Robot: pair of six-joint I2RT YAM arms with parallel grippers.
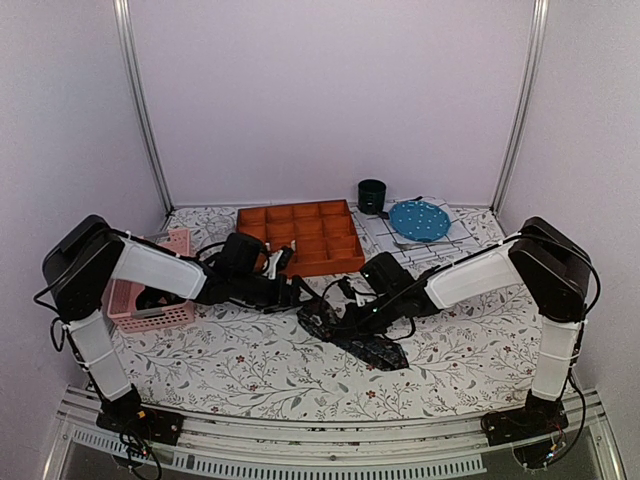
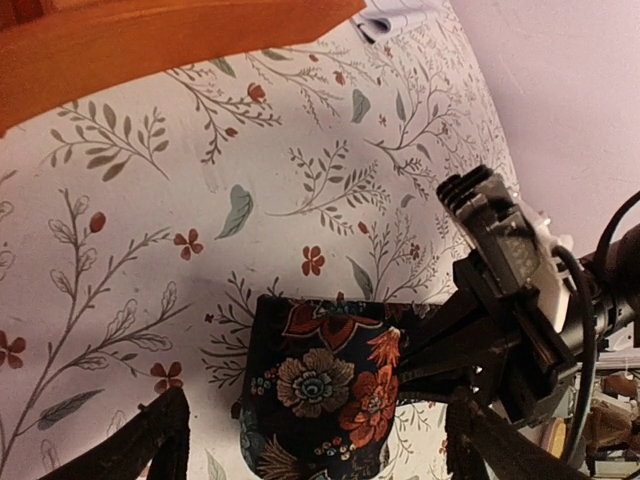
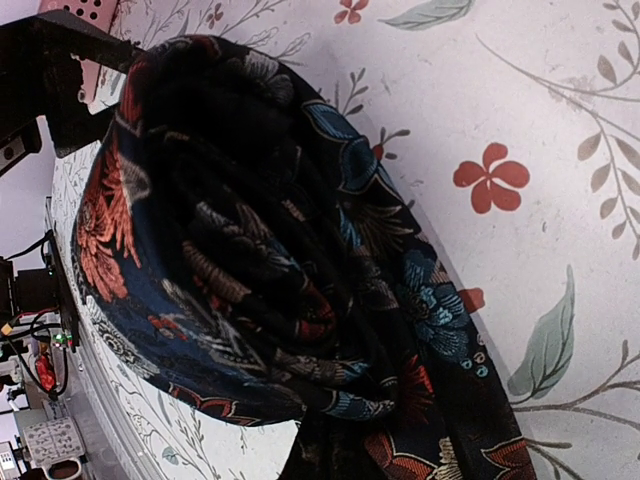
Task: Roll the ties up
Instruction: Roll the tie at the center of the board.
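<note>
Straddling the rolled end of the tie [image 2: 320,375] with the left gripper [image 2: 316,405], spread wide, gripping nothing and touching no fabric on either side. Pinching the roll's edge, by the look of it, with the right gripper [image 1: 346,315], clamped fully closed. Lying near the middle of the tabletop [image 1: 250,370], just nearward of the orange tray [image 1: 300,235], trailing a loose tail toward the near right corner. Judging it light, soft and floppy, probably slippery, likely springing open if released. Advising taking hold across the roll's full width, squeezing its flat sides, not the limp tail.
</note>
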